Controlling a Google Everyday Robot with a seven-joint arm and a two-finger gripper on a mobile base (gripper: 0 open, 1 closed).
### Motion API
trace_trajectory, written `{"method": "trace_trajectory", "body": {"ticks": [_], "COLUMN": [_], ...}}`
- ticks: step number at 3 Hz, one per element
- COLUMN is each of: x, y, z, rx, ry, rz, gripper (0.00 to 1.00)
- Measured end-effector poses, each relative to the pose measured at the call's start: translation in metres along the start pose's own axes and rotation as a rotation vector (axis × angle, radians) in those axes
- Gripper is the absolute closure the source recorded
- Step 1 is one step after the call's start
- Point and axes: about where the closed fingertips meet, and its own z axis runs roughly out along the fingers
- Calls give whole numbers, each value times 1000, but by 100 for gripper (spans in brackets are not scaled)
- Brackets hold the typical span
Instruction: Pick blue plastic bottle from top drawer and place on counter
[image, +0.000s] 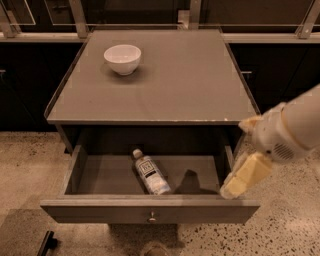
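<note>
The blue plastic bottle (150, 173) lies on its side in the open top drawer (100, 175), near the middle, with its white cap pointing to the back left. The drawer's front panel carries a small round knob (151, 217). The counter (180, 80) above it is a flat grey-brown top. My gripper (242, 176) comes in from the right on a white arm (292, 127). It hangs over the drawer's right front corner, to the right of the bottle and apart from it.
A white bowl (122, 58) stands on the counter at the back left. Dark cabinets and a metal rail (150, 25) run behind the counter. Speckled floor (25, 165) lies on both sides of the drawer.
</note>
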Motion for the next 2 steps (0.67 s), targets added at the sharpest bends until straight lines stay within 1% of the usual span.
{"method": "trace_trajectory", "body": {"ticks": [1,2], "x": [11,13], "y": [-15,-27], "z": [78,98], "rx": [-51,-47], "ry": [-68,-93], "rz": [102,123], "gripper": [0,0]}}
